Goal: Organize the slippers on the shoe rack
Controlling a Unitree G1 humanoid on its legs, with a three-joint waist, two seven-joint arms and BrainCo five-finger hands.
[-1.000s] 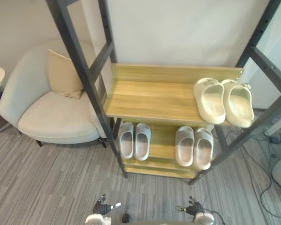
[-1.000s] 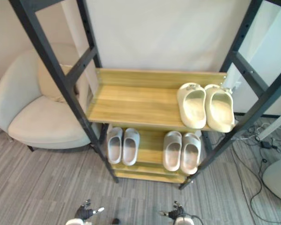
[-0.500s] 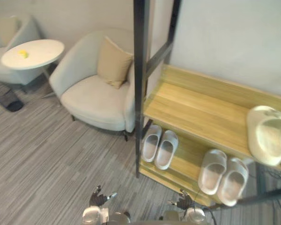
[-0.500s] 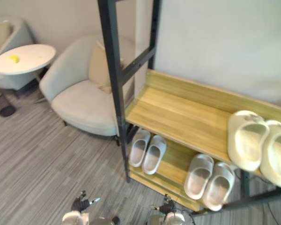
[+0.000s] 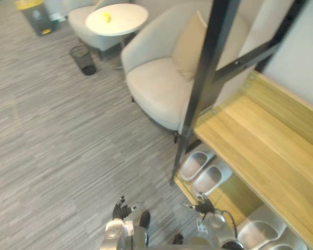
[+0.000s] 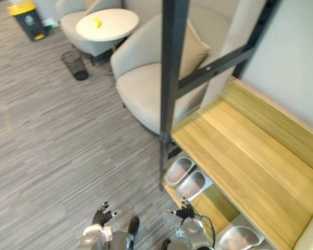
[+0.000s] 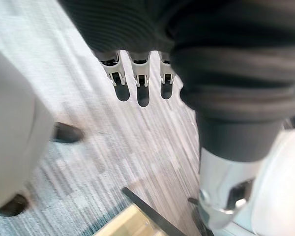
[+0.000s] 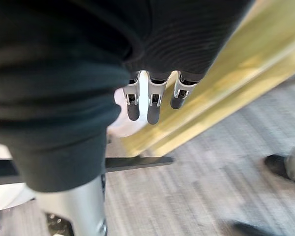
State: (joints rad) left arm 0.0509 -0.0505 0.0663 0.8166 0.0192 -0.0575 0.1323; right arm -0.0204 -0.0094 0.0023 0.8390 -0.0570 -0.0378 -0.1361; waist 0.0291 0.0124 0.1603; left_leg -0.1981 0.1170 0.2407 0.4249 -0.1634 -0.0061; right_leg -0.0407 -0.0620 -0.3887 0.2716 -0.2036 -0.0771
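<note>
Grey striped carpet [image 5: 68, 130], armchair [image 5: 156, 88], then the shoe rack [image 5: 261, 140] on your right.
Your left hand [image 5: 120, 209] and right hand [image 5: 201, 207] hang low, fingers straight and empty. The grey slippers [image 5: 196, 163] sit paired on the lower shelf [image 5: 229, 195], lengthwise front to back, toes toward the wall [image 5: 308, 62].

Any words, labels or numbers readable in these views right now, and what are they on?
No text can be read in any view.
Bin with a yellow lid: a small yellow patch low on its front, too small to tell whether it carries print.
Slippers on the lower shelf and the shoe rack: no marking visible.
</note>
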